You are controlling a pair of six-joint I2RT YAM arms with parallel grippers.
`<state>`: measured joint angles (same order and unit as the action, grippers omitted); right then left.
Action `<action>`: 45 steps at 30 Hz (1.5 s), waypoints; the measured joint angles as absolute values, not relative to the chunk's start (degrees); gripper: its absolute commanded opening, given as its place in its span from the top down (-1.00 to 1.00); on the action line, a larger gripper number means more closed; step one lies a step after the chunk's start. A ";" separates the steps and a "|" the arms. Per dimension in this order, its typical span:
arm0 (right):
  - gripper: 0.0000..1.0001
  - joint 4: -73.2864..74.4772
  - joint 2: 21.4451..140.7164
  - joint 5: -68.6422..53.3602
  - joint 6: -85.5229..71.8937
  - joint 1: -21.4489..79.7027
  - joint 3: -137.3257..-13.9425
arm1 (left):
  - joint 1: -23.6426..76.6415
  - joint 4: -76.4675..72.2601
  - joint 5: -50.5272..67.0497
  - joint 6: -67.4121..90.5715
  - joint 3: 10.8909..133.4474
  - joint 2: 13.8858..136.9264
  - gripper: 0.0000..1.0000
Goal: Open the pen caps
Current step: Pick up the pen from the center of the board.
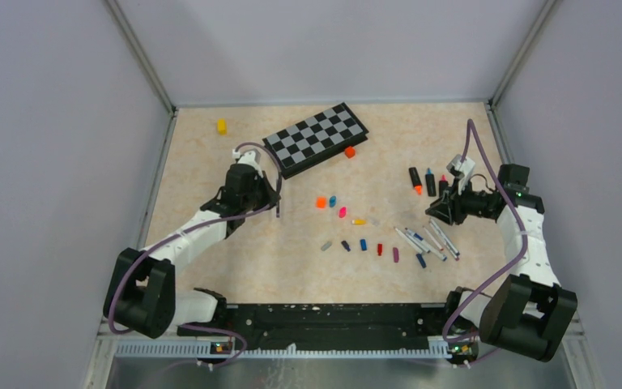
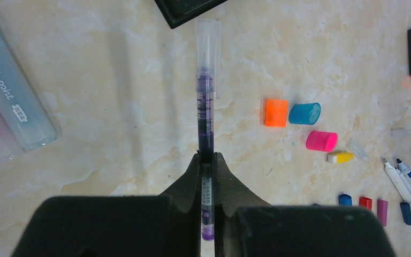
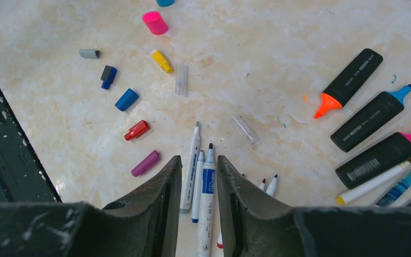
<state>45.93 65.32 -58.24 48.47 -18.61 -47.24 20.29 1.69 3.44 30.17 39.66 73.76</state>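
Note:
My left gripper (image 2: 207, 158) is shut on a thin purple pen (image 2: 206, 107) whose clear cap (image 2: 207, 43) points away, toward the chessboard corner. From above, this gripper (image 1: 275, 203) hangs left of the loose pen caps: orange (image 1: 321, 203), pink (image 1: 342, 212), yellow (image 1: 359, 221), blue (image 1: 363, 244), red (image 1: 379, 250) and purple (image 1: 395, 254). My right gripper (image 3: 199, 159) stands open and holds nothing, just above uncapped white pens (image 3: 207, 182) lying on the table. Three black highlighters (image 3: 369, 120) lie uncapped behind it.
The black-and-grey chessboard (image 1: 316, 138) lies at the back, with an orange block (image 1: 350, 151) at its right end and a yellow block (image 1: 221, 126) to its left. Pastel blue and pink markers (image 2: 10, 96) lie left of the left gripper. Side walls close in the table.

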 measured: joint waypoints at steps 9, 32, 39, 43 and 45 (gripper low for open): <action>0.41 45.95 65.30 -58.28 48.47 -18.61 -47.24 | 20.29 0.75 4.73 30.39 37.89 73.76 1.00; 0.40 46.09 65.30 -58.37 48.47 -18.52 -47.22 | 20.29 0.01 6.44 30.59 36.99 73.76 1.00; 0.41 46.11 65.32 -58.37 48.49 -18.50 -47.22 | 20.29 -0.01 6.61 30.59 36.99 73.76 1.00; 0.41 46.13 65.30 -58.37 48.51 -18.50 -47.22 | 20.29 -0.01 6.66 30.59 36.99 73.76 1.00; 0.41 46.15 65.30 -58.37 48.53 -18.50 -47.22 | 20.29 -0.01 6.68 30.59 36.99 73.76 1.00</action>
